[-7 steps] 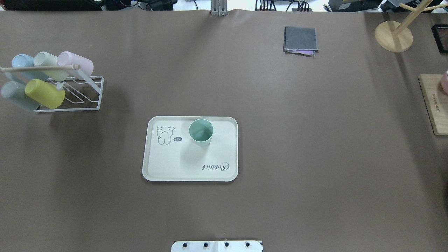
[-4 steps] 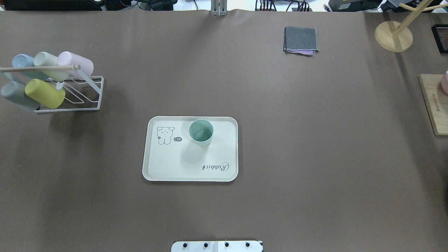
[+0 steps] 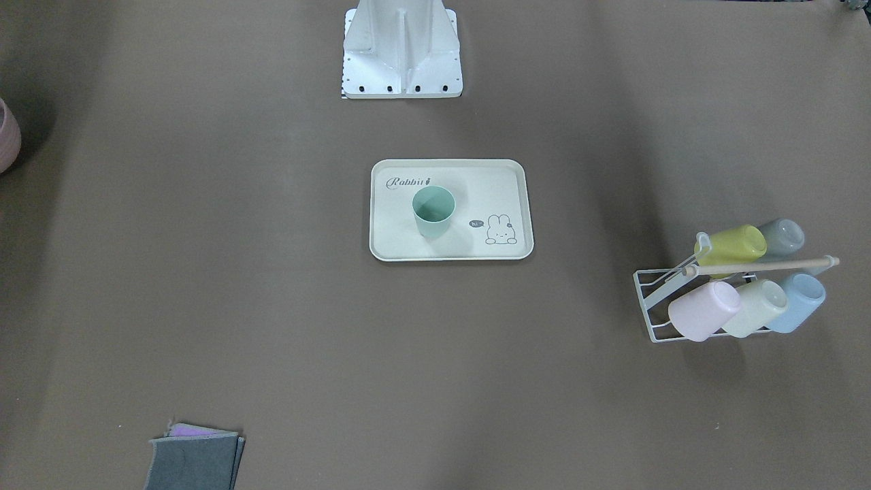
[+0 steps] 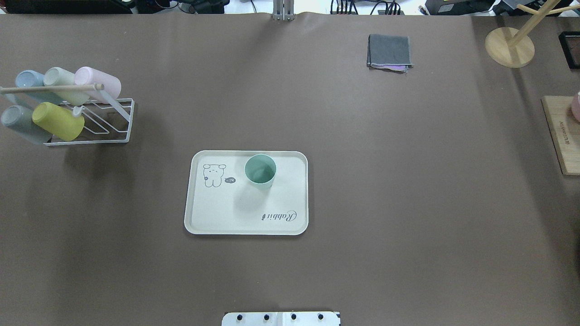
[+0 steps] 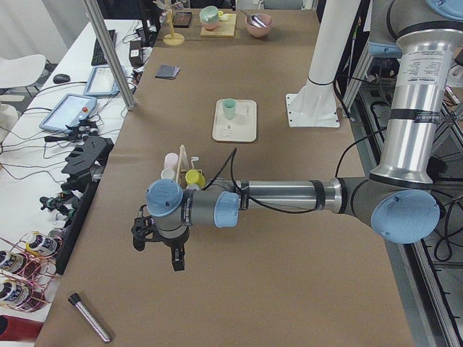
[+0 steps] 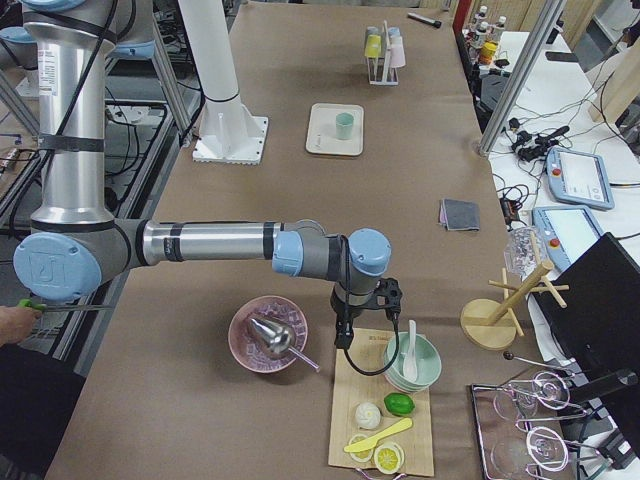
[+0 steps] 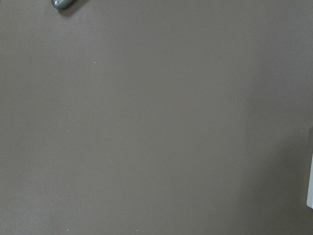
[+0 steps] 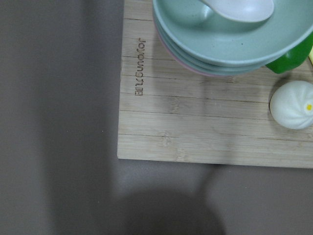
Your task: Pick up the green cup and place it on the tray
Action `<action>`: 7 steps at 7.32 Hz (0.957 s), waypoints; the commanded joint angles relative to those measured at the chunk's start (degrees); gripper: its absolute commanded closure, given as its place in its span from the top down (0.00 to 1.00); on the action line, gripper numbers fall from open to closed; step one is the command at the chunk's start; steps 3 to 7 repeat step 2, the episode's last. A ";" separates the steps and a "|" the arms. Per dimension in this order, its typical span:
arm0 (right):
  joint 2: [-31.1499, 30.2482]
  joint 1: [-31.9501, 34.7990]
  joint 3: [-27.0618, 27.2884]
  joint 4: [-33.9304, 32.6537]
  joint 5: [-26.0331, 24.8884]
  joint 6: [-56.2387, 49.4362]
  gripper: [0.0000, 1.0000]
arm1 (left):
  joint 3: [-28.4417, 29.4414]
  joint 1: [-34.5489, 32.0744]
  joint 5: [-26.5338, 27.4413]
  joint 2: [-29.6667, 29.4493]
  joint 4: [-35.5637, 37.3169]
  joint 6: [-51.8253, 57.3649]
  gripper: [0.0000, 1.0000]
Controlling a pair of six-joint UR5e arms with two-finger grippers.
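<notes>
The green cup (image 4: 260, 171) stands upright on the cream tray (image 4: 226, 208), in its far half next to the bunny drawing. It also shows in the front view (image 3: 433, 211) on the tray (image 3: 490, 184). Neither gripper is near it. My left gripper (image 5: 157, 253) hangs over bare table at the table's left end, beyond the cup rack, and shows only in the left side view. My right gripper (image 6: 350, 333) hangs over the near edge of a wooden board at the right end, and shows in the right side view. I cannot tell whether either is open or shut.
A white wire rack (image 4: 118, 131) at the far left holds several cups, among them a yellow-green one (image 4: 58, 121). A folded grey cloth (image 4: 389, 52) lies at the back. The wooden board (image 8: 210, 122) bears stacked bowls (image 8: 230, 44) and a white bun (image 8: 293, 104).
</notes>
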 commanded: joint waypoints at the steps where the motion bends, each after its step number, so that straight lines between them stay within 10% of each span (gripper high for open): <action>1: -0.09 0.09 -0.09 0.00 0.00 0.01 1.00 | -0.66 0.01 -0.16 -0.02 -0.16 0.03 0.98; 7: -0.09 0.09 0.00 0.00 0.09 -0.08 1.00 | -0.58 0.01 -1.90 0.06 -0.16 0.12 0.98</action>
